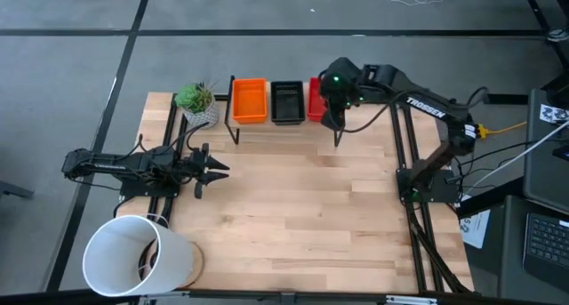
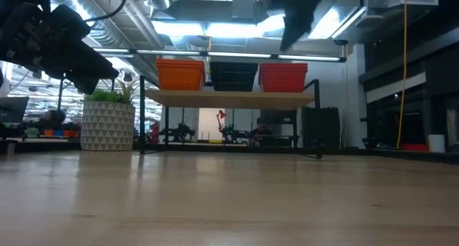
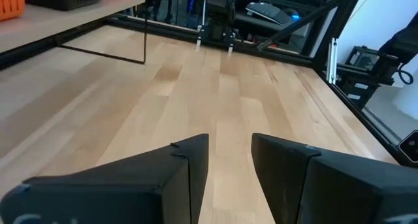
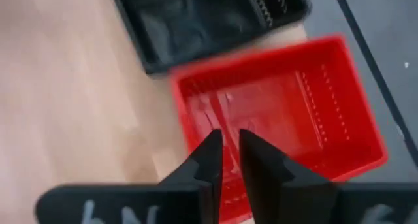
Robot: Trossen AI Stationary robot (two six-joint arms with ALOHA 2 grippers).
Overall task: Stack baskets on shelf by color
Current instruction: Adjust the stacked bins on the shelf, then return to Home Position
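Observation:
On the shelf at the table's far edge, orange baskets, black baskets and red baskets rest on their bottoms, side by side; how many each pile holds I cannot tell. My right gripper hovers above the red basket, pointing down into it, its fingers open by a narrow gap and holding nothing. In the low view it hangs clear above the red pile. My left gripper waits open over the table's left side.
A potted plant stands left of the shelf. A large white bucket lies at the table's near left corner. The wooden tabletop spreads between the two arms. Thin black shelf legs stand on the table.

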